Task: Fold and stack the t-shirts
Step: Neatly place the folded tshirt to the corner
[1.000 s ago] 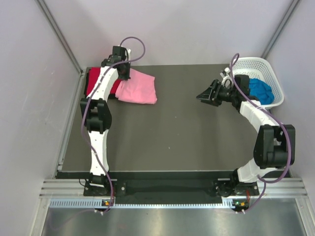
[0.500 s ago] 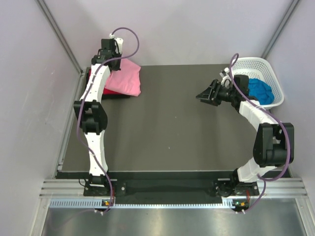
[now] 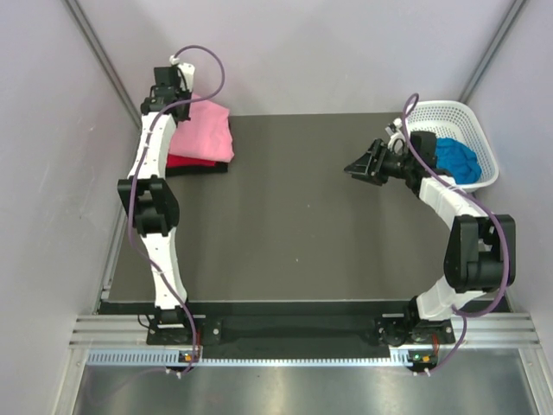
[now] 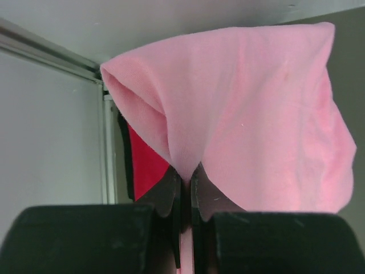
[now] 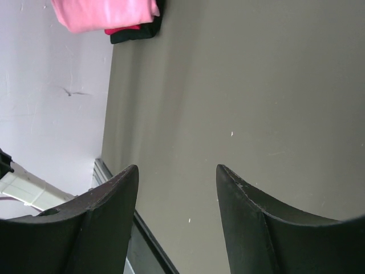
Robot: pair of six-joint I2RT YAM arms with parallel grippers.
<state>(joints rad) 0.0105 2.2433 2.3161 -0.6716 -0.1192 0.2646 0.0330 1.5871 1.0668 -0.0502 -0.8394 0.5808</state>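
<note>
- The pink t-shirt [image 3: 203, 130] sits at the table's 10 o'clock corner. It is folded into a rough square and draped over the red t-shirt [image 3: 186, 161] and the black t-shirt [image 3: 207, 169], whose edges show on its 6 o'clock side.
- It looks light, limp and a little fleecy. It should sag wherever it is not supported, and the fold could slide open if it is dragged.
- The best hold is probably a pinch through all layers at a folded edge or corner (a single layer would likely peel away from the rest).
- The left gripper [image 4: 183, 174] has such a hold: its jaws are pressed together on a bunched ridge of pink cloth, which fans out from the pinch towards 12 and 2 o'clock in the wrist view.
- The right gripper [image 3: 356, 169] hangs over bare table [image 3: 294, 225] at about 3 o'clock. Its jaws are spread wide, hold nothing and point towards 9 o'clock.
- The blue t-shirt [image 3: 455, 160] lies crumpled in the white basket [image 3: 445, 110] at 2 o'clock, not yet folded.
- No brand, label or print can be read on any shirt, the basket or the arms.
</note>
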